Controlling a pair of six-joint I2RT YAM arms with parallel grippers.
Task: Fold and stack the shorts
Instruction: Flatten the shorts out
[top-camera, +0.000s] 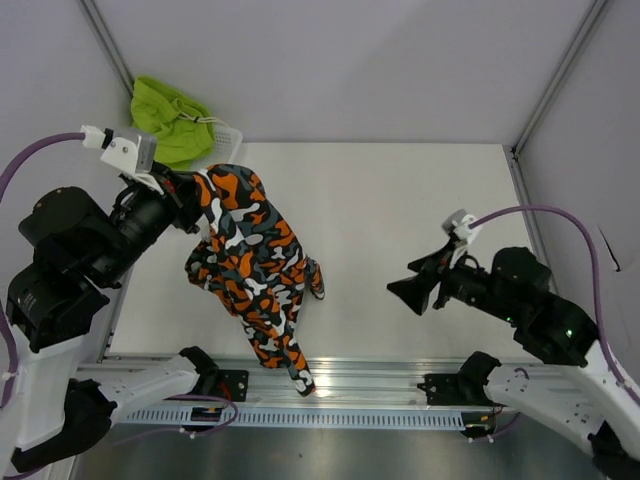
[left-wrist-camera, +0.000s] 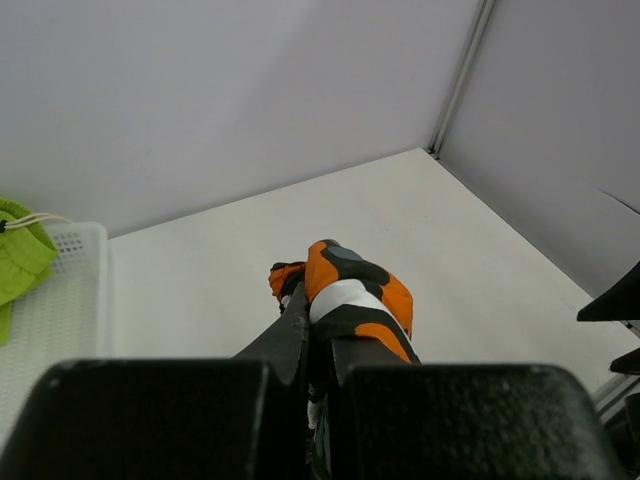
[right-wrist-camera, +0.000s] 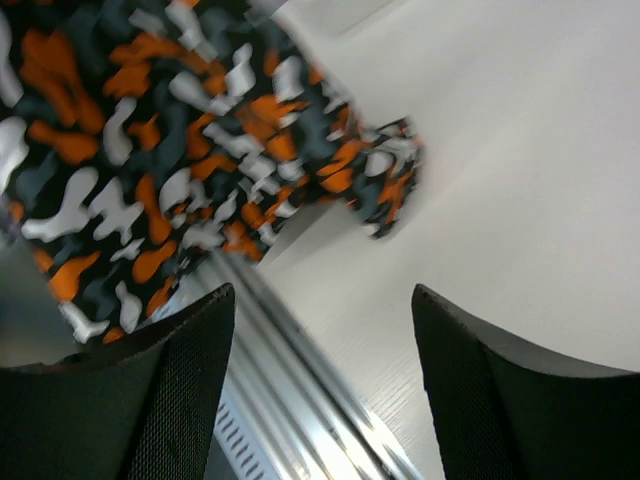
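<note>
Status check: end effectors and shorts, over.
Left end effector shut on camo shorts, hanging. Right end effector open, empty. Green shorts on basket. Nothing blocking.

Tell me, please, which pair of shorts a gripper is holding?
The orange camo shorts, pinched in the left gripper; the lime green pair lies in the basket, untouched.

The table (top-camera: 400, 230) is white and flat. A white basket (top-camera: 230, 133) sits at its far left corner. On the left side, the camo shorts (top-camera: 255, 260) hang in the air above it. Their low end hangs free, in front of the metal rail (top-camera: 400, 372) in the top view.
</note>
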